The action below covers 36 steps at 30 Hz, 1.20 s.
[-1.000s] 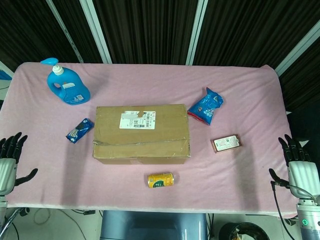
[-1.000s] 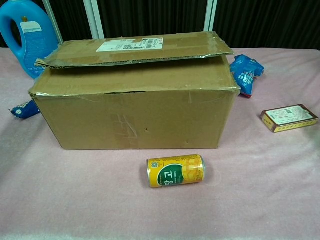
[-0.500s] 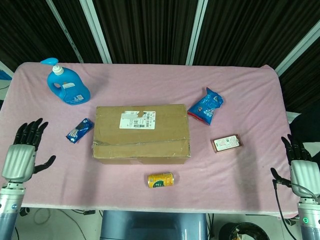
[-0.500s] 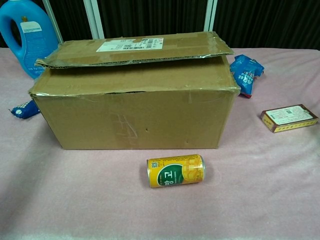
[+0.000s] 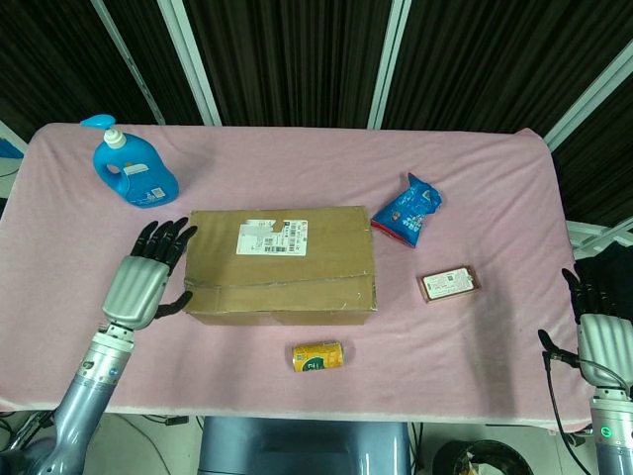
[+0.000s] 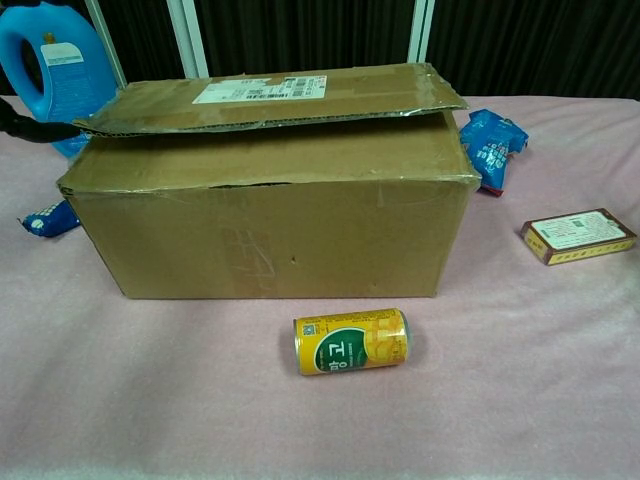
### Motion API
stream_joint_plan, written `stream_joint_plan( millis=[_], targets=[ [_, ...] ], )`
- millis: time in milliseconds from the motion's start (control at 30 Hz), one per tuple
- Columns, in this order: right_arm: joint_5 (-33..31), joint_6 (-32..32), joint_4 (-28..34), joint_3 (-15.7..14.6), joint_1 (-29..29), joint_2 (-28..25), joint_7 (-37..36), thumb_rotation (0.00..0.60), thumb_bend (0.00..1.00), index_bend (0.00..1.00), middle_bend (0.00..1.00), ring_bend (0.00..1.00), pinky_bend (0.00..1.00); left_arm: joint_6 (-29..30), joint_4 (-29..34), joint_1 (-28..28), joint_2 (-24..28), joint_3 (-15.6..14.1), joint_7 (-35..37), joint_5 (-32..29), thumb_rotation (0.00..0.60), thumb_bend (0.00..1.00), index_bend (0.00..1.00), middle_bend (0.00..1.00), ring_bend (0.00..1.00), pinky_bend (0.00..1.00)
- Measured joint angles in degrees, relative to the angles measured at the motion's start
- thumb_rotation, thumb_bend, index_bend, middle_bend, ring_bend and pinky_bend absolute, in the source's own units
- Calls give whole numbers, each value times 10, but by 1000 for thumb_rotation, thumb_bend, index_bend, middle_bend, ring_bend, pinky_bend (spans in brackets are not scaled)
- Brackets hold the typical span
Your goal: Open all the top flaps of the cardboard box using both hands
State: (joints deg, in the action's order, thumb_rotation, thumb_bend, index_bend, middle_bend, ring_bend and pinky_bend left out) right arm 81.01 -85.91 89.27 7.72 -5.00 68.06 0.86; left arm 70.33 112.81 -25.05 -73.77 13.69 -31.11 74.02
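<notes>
On the pink-covered bench (image 5: 297, 168) we record one cardboard box (image 5: 281, 262), near the middle, long side toward us, with a white shipping label (image 5: 274, 237) on its far top flap (image 6: 265, 97); from the chest camera that flap stands slightly raised above the near flap (image 6: 270, 160), and both remain down over the box. We list the left robot hand (image 5: 146, 277) at the box's left end, palm turned down and fingers (image 5: 166, 237) spread apart, holding nothing; the thumb lies at the lower left corner of the box, though we cannot tell whether it touches. In the chest view a dark fingertip (image 6: 35, 128) of that hand shows just beside the raised flap's left corner. We list the right robot hand (image 5: 601, 332) at the bench's right edge, well apart from the box, fingers upright and apart, holding nothing. Other items: a blue pump bottle (image 5: 133, 168) at the far left; a small blue packet (image 6: 45, 218) left of the box, showing only in the chest view; a blue snack bag (image 5: 406, 210) just beyond the box's right far corner; a small flat brown carton (image 5: 448, 283) to the right; a yellow can (image 5: 317, 356) lying on its side in front of the box.
</notes>
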Motion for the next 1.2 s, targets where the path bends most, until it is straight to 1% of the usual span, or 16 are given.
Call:
stream_joint_plan(
  millis=[133, 367, 467, 533, 633, 833, 1000, 1200],
  targets=[
    [-4, 2, 2, 1, 0, 0, -2, 600, 313, 0, 0, 0, 213, -11, 2, -20, -18, 2, -27, -23, 600, 252, 0, 0, 0, 0],
    [-10, 4, 6, 3, 1, 0, -6, 600, 310, 0, 0, 0, 213, -25, -16, -50, -46, 3, -60, -53, 600, 272, 0, 0, 0, 0],
    [-10, 4, 8, 3, 1, 0, -6, 600, 310, 0, 0, 0, 213, -30, -26, -62, -56, 5, -70, -64, 600, 313, 0, 0, 0, 0],
    [-10, 4, 9, 3, 1, -1, -6, 600, 310, 0, 0, 0, 213, -32, -31, -70, -61, 8, -76, -72, 600, 367, 0, 0, 0, 0],
    [-11, 5, 10, 4, 1, 0, -7, 600, 310, 0, 0, 0, 213, -32, -38, -83, -68, 16, -83, -80, 600, 423, 0, 0, 0, 0],
    [-11, 6, 11, 4, 1, 0, -10, 600, 310, 0, 0, 0, 213, -23, -45, -106, -67, 45, -87, -75, 600, 428, 0, 0, 0, 0],
    [-14, 10, 13, 4, 0, 1, -13, 600, 310, 0, 0, 0, 213, -24, -56, -134, -53, 81, -94, -81, 600, 428, 0, 0, 0, 0],
    [-22, 15, 15, 8, -1, 1, -20, 600, 310, 0, 0, 0, 213, -41, -112, -182, -37, 122, -109, -118, 600, 428, 0, 0, 0, 0]
  ],
)
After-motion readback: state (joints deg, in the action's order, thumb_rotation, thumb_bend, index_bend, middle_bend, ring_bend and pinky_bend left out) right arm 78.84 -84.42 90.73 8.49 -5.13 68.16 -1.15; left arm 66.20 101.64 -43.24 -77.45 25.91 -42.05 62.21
